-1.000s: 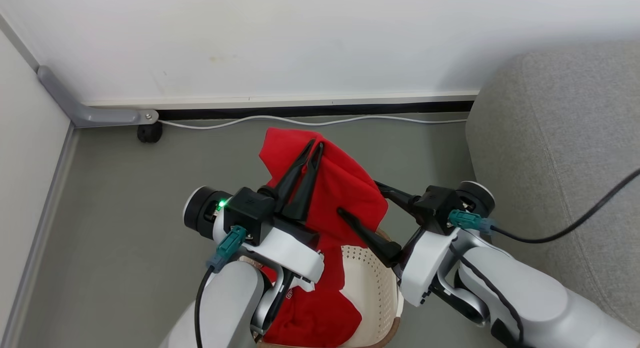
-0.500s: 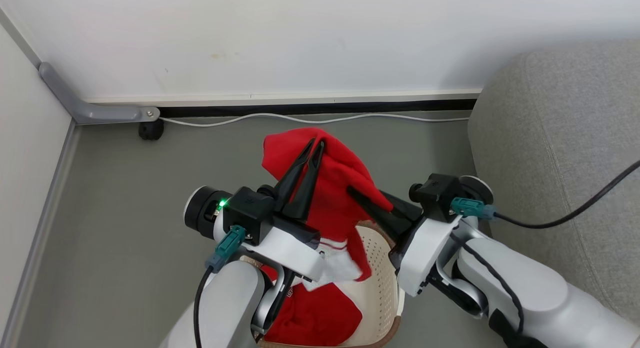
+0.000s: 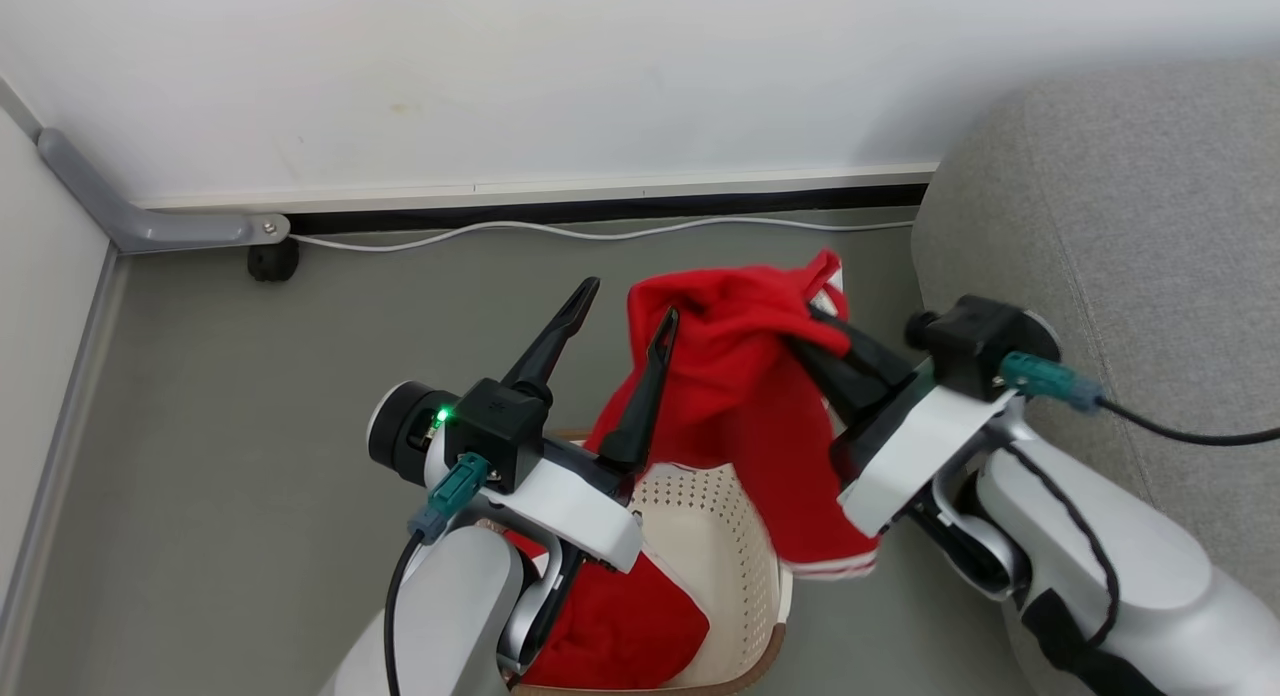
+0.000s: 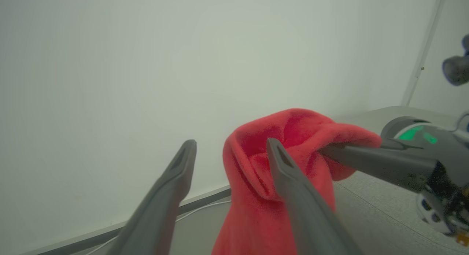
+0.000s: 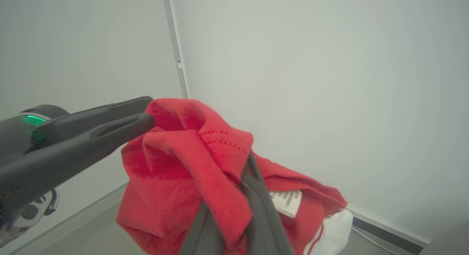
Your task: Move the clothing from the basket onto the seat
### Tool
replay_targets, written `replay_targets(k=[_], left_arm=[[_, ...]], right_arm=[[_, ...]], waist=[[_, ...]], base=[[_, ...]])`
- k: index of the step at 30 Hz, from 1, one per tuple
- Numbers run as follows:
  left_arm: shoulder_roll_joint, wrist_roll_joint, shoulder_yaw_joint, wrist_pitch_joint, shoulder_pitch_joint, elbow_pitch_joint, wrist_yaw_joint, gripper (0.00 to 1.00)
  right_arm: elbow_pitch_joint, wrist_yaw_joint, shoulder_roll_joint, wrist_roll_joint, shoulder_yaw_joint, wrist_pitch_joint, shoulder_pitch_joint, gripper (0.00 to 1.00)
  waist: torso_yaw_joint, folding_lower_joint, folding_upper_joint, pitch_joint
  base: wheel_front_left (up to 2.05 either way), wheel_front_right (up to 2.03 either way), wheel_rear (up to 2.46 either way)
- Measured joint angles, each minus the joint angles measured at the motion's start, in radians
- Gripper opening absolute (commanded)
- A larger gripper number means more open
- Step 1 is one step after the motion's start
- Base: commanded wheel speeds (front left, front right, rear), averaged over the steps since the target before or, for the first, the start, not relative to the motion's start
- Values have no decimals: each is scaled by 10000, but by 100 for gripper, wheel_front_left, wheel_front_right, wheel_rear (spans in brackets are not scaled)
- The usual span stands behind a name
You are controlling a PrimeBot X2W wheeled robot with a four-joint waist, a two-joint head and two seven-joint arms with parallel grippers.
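Our left gripper [image 3: 630, 301] has sprung apart and let go, while our right gripper [image 3: 806, 321] has clamped onto the soft bright red garment [image 3: 740, 406], now hanging over the rim of the oval cream perforated plastic basket [image 3: 722, 521], nearer the big grey upholstered sofa [image 3: 1120, 226]. Handover done, we judge; the carry comes next. More red cloth [image 3: 620, 626] lies in the basket. Our head view gives that layout; our right wrist view brings close a white printed label [image 5: 286, 202].

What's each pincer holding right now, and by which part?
Right pincer is shut on the red garment, pinching a bunched fold at its top; the rest hangs below. Left pincer is open, holding nothing.
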Motion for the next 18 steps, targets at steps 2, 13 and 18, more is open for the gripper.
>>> replay_targets(k=[2, 13, 18], left_arm=[[2, 0, 0, 2, 27, 77, -73, 100], [8, -71, -10, 2, 201, 746, -453, 100], [6, -71, -10, 2, 216, 897, -520, 100]], right_arm=[[-209, 0, -54, -77, -454, 2, 92, 0], [-844, 0, -153, -579, -2222, 2, 582, 0], [-924, 0, -107, -642, -2669, 2, 713, 0]], waist=[[-57, 0, 0, 10], [-546, 0, 0, -22], [-1010, 0, 0, -83]], base=[[0, 0, 0], [0, 0, 0], [0, 0, 0]])
